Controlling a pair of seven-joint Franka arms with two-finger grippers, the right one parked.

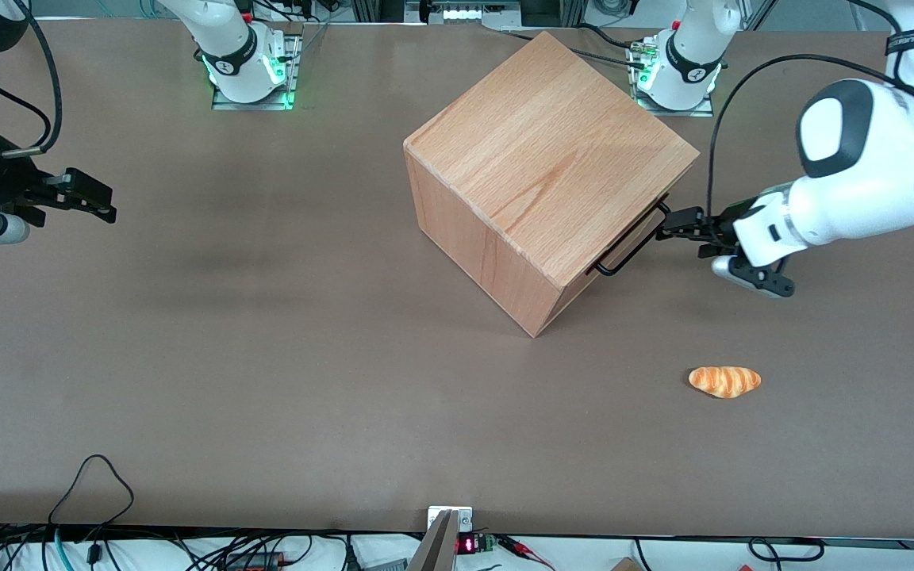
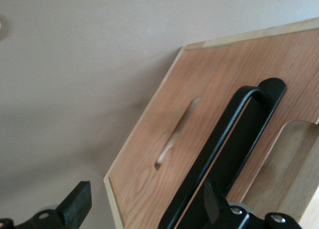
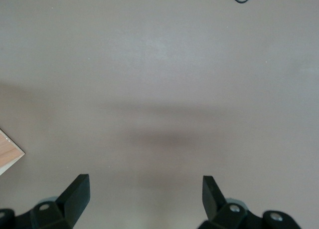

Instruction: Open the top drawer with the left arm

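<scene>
Beside the beech cube (image 1: 540, 170), at its handle (image 1: 630, 242), we see our left arm's (image 1: 854, 178) gripper (image 1: 673, 226) spread wide, gripping nothing. Just under the cube's top sits the top drawer (image 2: 199, 139), apparently shut.

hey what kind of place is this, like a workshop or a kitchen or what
Most likely a robotics lab: a white robot arm, its gripper open at the handle of a wooden cube's top drawer, on a brown table with loose cables.

From my station: cube (image 1: 536, 151) of smooth, matt beech with visible grain; its drawer (image 2: 209, 119) front plywood-edged, with a satin black metal handle (image 2: 219, 154). Left arm (image 1: 862, 174) glossy white plastic; gripper (image 1: 675, 224), spread, matt black. Table (image 1: 227, 357) matt brown.
</scene>
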